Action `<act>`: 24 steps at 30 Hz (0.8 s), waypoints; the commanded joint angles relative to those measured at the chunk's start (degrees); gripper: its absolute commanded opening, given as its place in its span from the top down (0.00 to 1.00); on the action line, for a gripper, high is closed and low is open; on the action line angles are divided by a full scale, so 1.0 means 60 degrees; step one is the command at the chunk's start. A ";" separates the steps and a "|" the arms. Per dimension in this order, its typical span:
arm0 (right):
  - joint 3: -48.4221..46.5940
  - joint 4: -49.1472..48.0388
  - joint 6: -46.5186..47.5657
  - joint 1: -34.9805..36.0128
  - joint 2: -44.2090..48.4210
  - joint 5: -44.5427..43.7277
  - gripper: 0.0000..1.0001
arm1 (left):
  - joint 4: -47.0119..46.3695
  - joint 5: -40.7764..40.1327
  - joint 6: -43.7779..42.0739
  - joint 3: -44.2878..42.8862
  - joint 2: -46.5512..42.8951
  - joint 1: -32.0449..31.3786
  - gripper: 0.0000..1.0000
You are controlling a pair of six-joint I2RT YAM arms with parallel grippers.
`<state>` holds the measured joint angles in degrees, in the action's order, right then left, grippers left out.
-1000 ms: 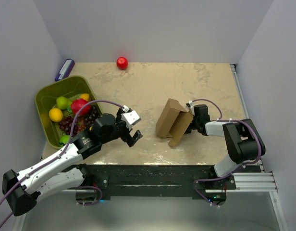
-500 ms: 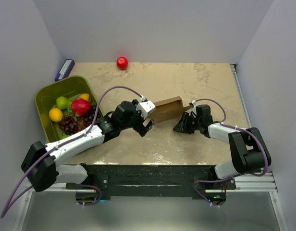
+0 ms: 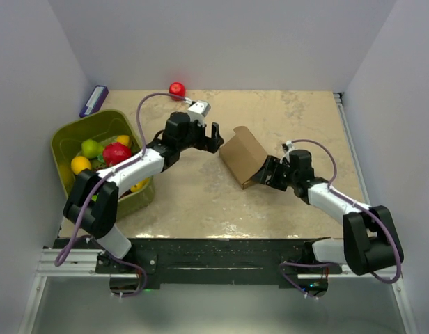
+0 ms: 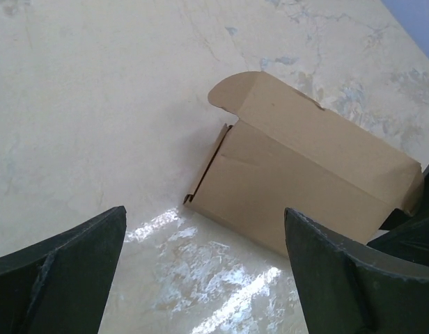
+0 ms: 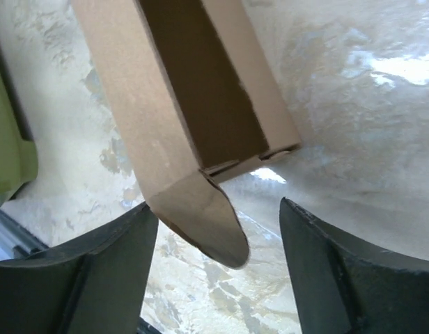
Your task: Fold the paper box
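The paper box (image 3: pixel 242 156) is a small brown carton lying on its side in the middle of the table, one end open. In the left wrist view the paper box (image 4: pixel 305 182) lies ahead of my left gripper (image 4: pixel 225 278), a rounded flap at its far end. My left gripper (image 3: pixel 213 136) stands open just left of the box, apart from it. My right gripper (image 3: pixel 265 171) is open at the box's near right end. In the right wrist view the box's rounded end flap (image 5: pixel 204 216) hangs between the spread fingers of the right gripper (image 5: pixel 218 275).
An olive-green bin (image 3: pixel 68 139) full of fruit stands at the left edge, under the left arm. A red apple (image 3: pixel 177 90) lies at the back wall. A purple and white object (image 3: pixel 94 100) lies at the back left corner. Walls close in three sides.
The right gripper has opened off the box end it was shut on. The left arm swung from the front toward the back. The box shifted back and turned.
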<state>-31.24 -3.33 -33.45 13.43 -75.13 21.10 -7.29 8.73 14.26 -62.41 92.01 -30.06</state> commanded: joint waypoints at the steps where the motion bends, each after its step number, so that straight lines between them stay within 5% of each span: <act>1: -0.0373 0.0831 0.0197 0.0003 0.1152 -0.1376 0.21 | -0.0850 0.0653 0.0815 -0.0117 0.0222 -0.0029 0.01; 8: -0.1545 0.2811 0.1180 0.0017 0.2663 -0.2682 0.08 | -0.1217 0.0698 0.1343 0.0616 0.0442 -0.0043 0.02; 14: -0.2716 0.1862 0.1942 0.0003 0.0810 -0.1556 0.08 | -0.1348 0.0727 0.1753 0.0924 0.0691 -0.0043 0.03; 20: -0.3625 0.0703 0.2016 0.0017 -0.1275 -0.0209 0.21 | -0.1422 0.0859 0.1827 0.0866 0.1130 -0.0072 0.04; 24: -0.3320 0.0599 0.1972 0.0003 -0.1701 -0.0731 0.34 | -0.1552 0.0902 0.1827 0.0764 0.1714 -0.0058 0.06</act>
<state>-50.68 3.51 -22.83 13.45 -85.43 16.10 -13.19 12.91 24.49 -56.86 99.11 -30.39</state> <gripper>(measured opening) 0.715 0.949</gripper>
